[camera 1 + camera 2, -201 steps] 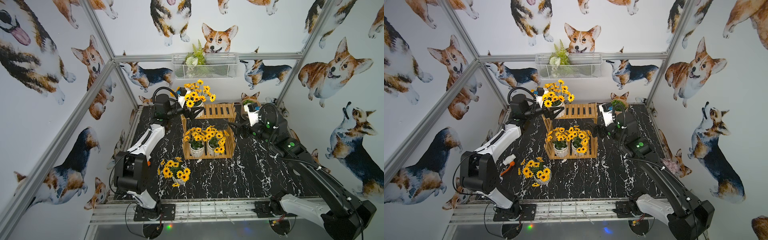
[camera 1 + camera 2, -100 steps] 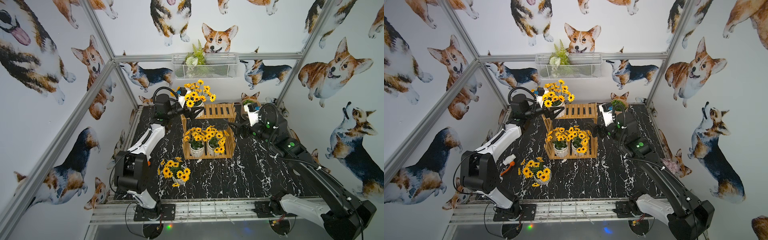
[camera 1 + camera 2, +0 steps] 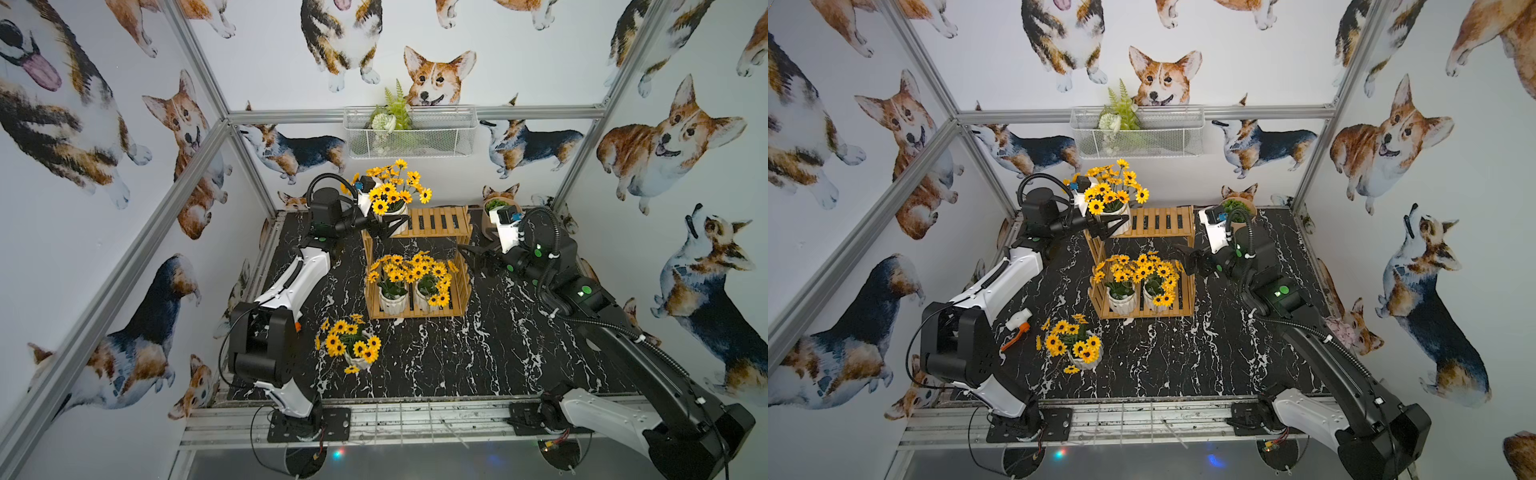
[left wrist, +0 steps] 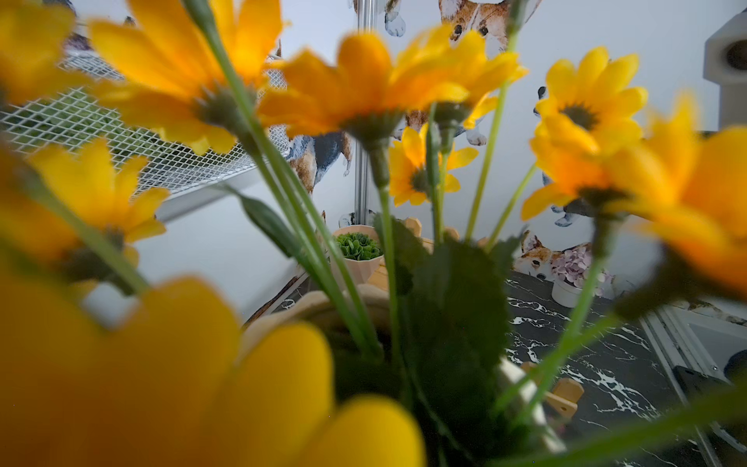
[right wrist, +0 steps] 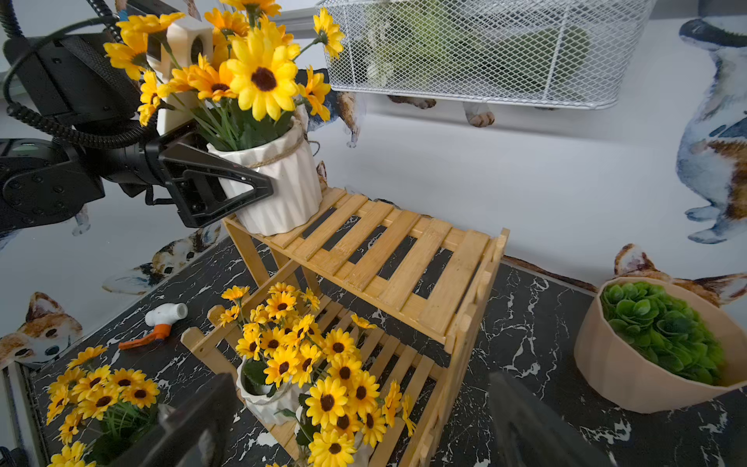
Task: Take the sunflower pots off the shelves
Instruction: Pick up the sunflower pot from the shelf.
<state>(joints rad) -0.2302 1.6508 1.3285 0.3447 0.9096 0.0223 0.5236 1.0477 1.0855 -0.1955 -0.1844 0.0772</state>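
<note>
Standing on top shelf (image 5: pixel 456 275): white ribbed, twine-tied sunflower pot (image 5: pixel 283 190).

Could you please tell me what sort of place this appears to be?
Likely a robot test cell staged as a plant corner: aluminium frame, corgi-print walls, two bolted-down arms, and wooden shelves holding sunflower pots.
</note>
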